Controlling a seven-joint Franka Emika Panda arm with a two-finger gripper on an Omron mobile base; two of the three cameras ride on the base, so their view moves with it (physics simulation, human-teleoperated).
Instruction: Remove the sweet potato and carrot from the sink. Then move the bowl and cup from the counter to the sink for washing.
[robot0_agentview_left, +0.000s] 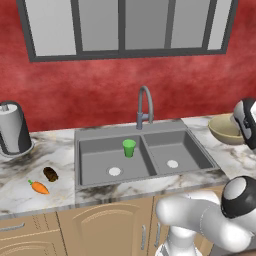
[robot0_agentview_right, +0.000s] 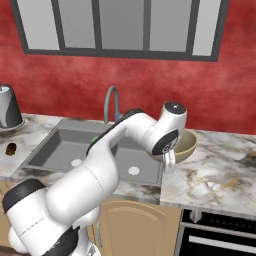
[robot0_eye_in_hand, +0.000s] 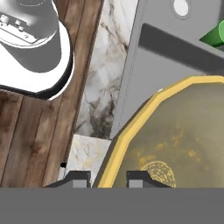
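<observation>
The arm reaches right, wrist bent downward, and the gripper (robot0_eye_in_hand: 108, 177) has its jaws open around the yellowish rim of the bowl (robot0_eye_in_hand: 175, 144) — one finger inside, one outside — beyond it, the sink (robot0_eye_in_hand: 175, 57) holds the cup (robot0_agentview_left: 129, 147).

Marble counter (robot0_agentview_left: 55, 150) — carrot (robot0_agentview_left: 39, 187), sweet potato (robot0_agentview_left: 50, 174), paper towel roll

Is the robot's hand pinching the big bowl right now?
Not touching yet. In the hand view, the end effector straddles the bowl: its yellow rim runs down between the two dark fingertips, one outside the wall and one inside.
</observation>
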